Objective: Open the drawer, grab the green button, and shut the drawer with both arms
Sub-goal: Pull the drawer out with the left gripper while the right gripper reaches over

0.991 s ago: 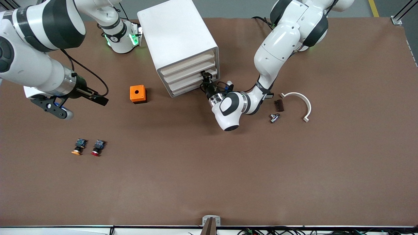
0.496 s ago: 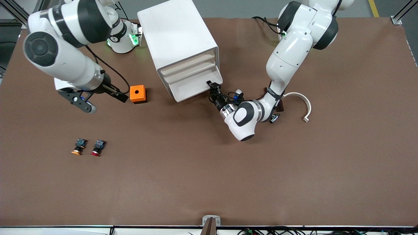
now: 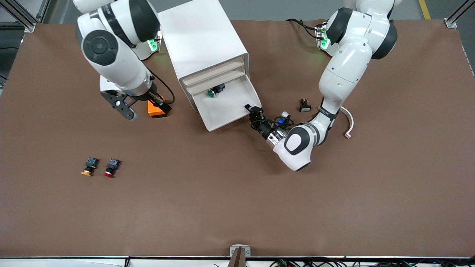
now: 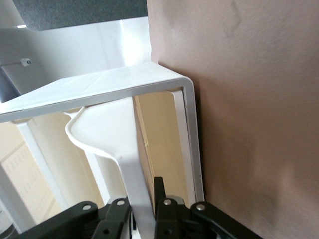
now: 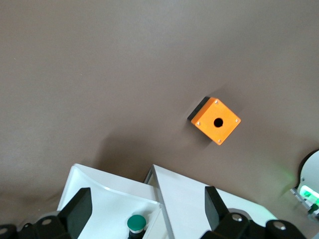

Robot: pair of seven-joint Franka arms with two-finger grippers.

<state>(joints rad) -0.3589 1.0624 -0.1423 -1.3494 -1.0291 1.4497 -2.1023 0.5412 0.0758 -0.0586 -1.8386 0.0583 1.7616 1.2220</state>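
The left end effector [image 3: 249,108] is clamped tight on the front corner of the pulled-out drawer [image 3: 226,107]. The green button [image 3: 215,90] lies deeper in that drawer, near the cabinet [image 3: 200,40]. The right end effector [image 3: 143,107] hangs wide open over the orange box [image 3: 153,110], beside the drawer.

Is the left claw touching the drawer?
Touching. The left wrist view shows the left claw shut on the drawer front's edge.

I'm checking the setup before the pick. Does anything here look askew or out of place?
Nothing looks damaged or spilled. The drawer is pulled out, the left claw shut on its front corner. The green button lies on its side inside. The right claw, open, hovers beside the orange box.
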